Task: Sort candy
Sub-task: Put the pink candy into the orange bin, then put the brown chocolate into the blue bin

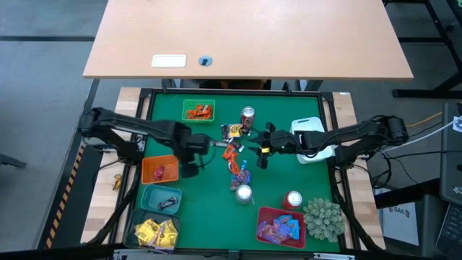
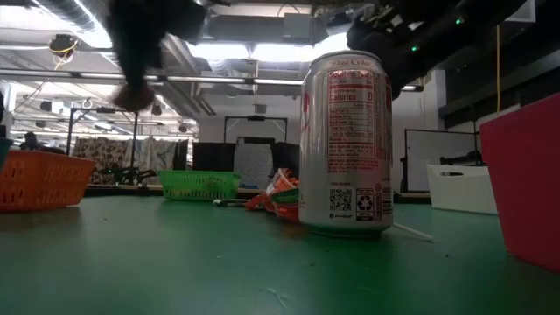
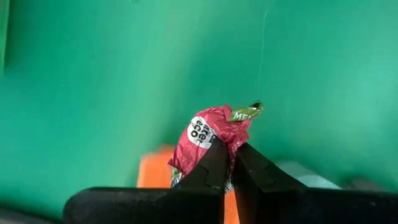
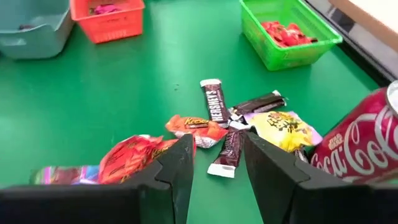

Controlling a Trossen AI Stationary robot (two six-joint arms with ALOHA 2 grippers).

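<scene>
Up over the green table (image 1: 281,180), the left gripper (image 3: 229,163) has its fingers (image 3: 208,171) pinching a crumpled pink-red candy (image 3: 208,132), which sticks out just beyond the fingertips, with the orange basket (image 3: 152,174) below them. Meanwhile the right gripper (image 4: 217,163) hangs with fingers (image 4: 180,162) spread over the loose candy pile (image 4: 217,124); a dark bar lies between them, orange packets beside one finger, a red can (image 4: 357,146) beside the other.
</scene>
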